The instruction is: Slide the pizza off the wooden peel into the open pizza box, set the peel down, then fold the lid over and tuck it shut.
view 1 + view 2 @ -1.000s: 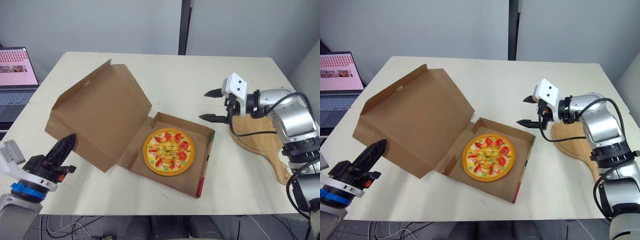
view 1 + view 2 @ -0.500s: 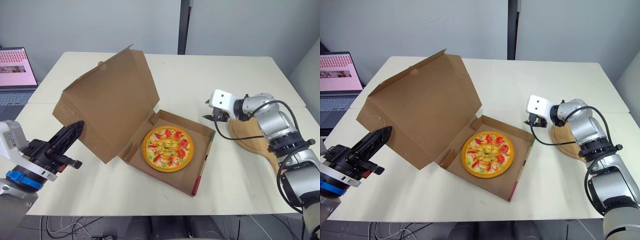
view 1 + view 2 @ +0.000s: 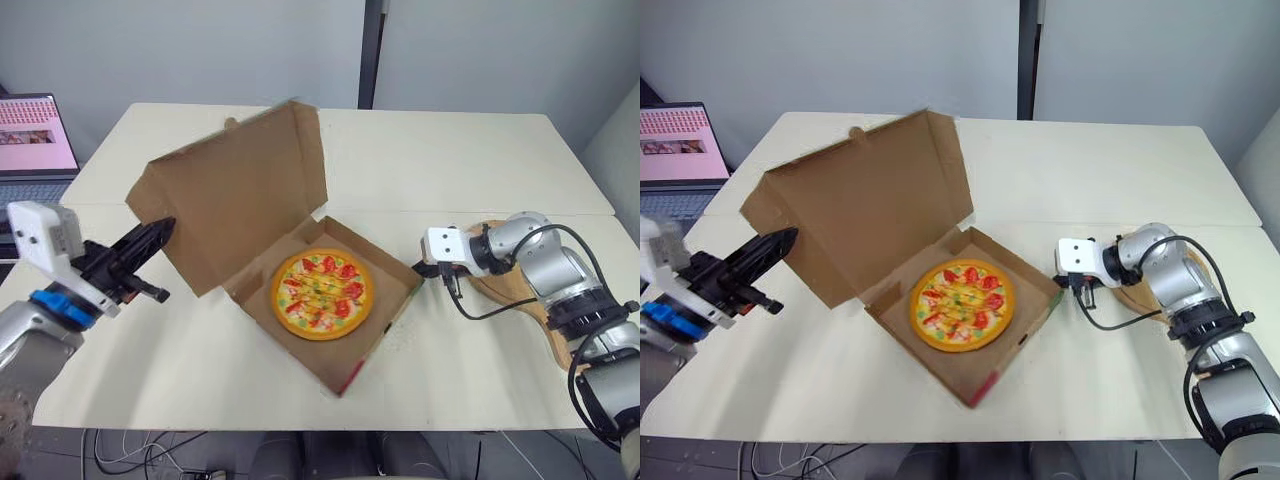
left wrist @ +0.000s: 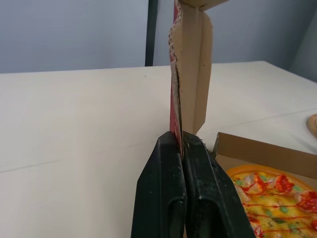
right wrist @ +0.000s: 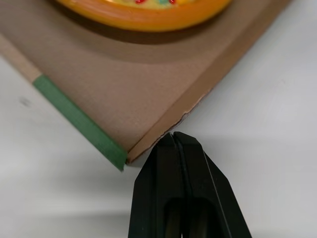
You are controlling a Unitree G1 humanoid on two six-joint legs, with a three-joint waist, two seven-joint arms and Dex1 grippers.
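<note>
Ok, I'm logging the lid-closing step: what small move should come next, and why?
Probably swing the left pincer rightward so the lid tips over the pizza. It is shut on the lid's edge, the lid stands steeply raised, the pizza lies in the box, and the shut right pincer sits at the box's corner, seemingly bracing it.

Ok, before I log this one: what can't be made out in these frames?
The peel: largely under the right arm in both eye views, so its full outline is hidden.
The lid: cut off by the left wrist view's edge; the left gripper hides how deep it sits.
The right gripper: tips at the box corner in the right wrist view; contact cannot be told.
</note>
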